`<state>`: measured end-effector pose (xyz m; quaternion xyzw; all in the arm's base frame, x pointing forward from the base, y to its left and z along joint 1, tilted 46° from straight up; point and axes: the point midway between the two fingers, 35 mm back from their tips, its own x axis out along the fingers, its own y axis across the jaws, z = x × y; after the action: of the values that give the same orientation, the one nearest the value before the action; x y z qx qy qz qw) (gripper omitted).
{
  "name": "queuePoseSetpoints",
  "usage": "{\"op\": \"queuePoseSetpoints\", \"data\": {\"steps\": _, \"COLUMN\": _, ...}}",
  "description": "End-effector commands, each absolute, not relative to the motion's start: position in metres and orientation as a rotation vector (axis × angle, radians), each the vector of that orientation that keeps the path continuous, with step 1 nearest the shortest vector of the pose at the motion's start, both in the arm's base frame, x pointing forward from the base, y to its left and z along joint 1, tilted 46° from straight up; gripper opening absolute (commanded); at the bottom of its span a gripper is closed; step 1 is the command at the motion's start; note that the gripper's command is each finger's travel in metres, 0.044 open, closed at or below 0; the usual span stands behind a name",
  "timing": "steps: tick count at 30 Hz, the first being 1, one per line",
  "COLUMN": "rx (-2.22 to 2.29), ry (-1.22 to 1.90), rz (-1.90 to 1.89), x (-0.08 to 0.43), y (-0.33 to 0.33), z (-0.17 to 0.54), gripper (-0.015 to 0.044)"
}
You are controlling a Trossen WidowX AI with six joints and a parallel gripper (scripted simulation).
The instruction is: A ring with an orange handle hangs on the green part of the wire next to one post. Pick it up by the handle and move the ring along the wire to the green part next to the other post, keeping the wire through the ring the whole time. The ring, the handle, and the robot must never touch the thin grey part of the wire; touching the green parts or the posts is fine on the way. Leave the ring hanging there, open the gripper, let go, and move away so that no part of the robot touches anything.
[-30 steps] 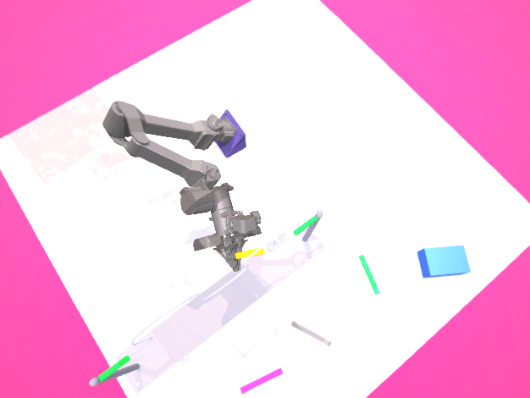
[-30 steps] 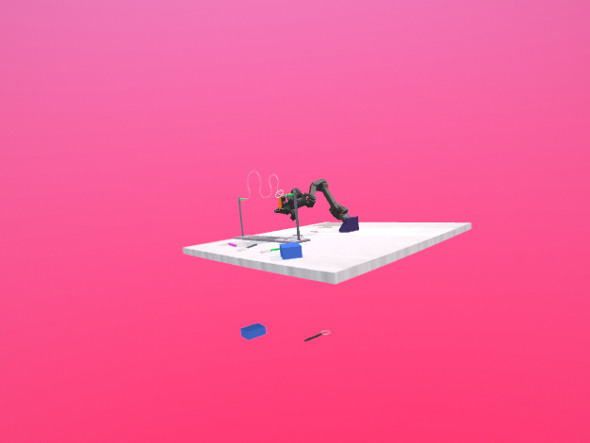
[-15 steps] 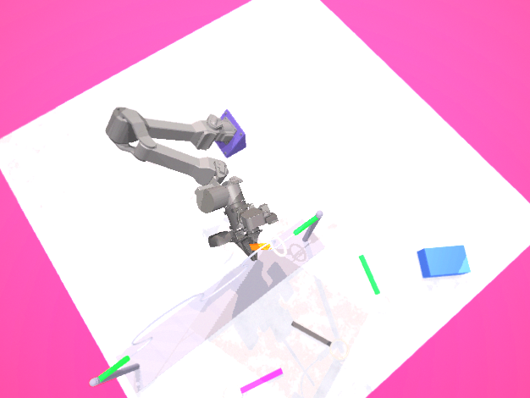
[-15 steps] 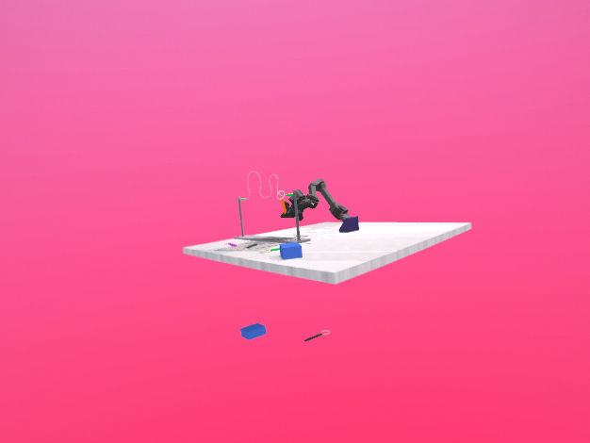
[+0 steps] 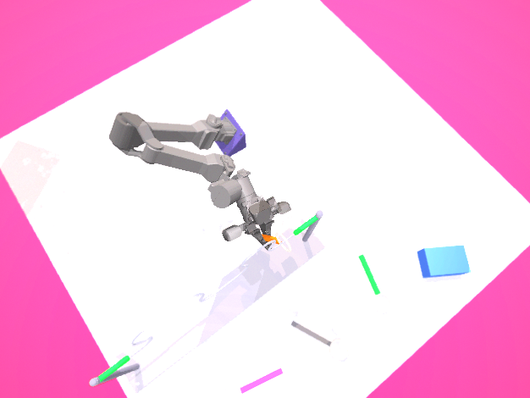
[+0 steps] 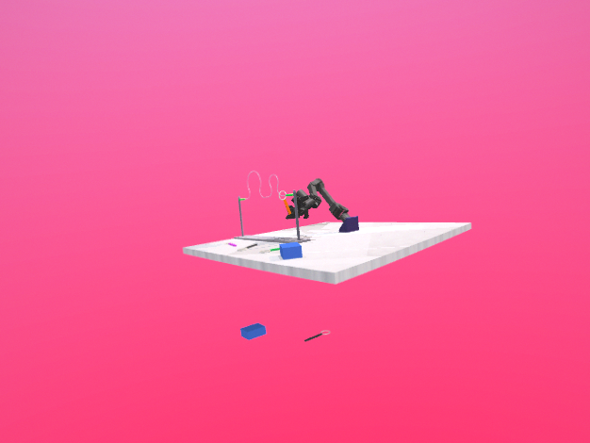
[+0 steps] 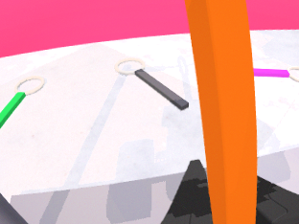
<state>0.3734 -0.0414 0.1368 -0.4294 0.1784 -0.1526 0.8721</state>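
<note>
The orange handle [image 5: 270, 239] [image 6: 286, 206] [image 7: 230, 110] slants down from its pale ring [image 6: 279, 195]. My gripper [image 5: 265, 238] [image 6: 288, 213] [image 7: 230, 191] is shut on the handle's lower part, below the wire. In the exterior view the ring appears around the thin wire [image 6: 254, 171], just off the inner end of the green part [image 6: 289, 194] [image 5: 306, 224] by the near-block post [image 5: 306, 233] [image 6: 298, 219]. Whether the ring touches the wire cannot be told. The other green part [image 5: 113, 368] [image 6: 242, 198] is by the far post [image 6: 240, 219].
A blue block [image 5: 444, 261] [image 6: 290, 251] lies beyond the near-block post. Loose rings with a green handle [image 5: 369, 273] [image 7: 11, 109], a dark handle [image 5: 311, 333] [image 7: 160, 88] and a magenta handle [image 5: 261, 380] [image 7: 270, 73] lie on the table. The wire has two tall bends between the posts.
</note>
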Motion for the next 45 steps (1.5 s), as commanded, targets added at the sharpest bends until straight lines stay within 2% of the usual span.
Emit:
{"op": "queuePoseSetpoints", "data": {"steps": 1, "rx": -0.856, "ry": 0.382, "rz": -0.313, "x": 0.373, "y": -0.035, "z": 0.128, "gripper": -0.015}}
{"op": "queuePoseSetpoints", "data": {"steps": 45, "rx": -0.808, "ry": 0.384, "rz": -0.302, "x": 0.373, "y": 0.0, "z": 0.092, "gripper": -0.015}}
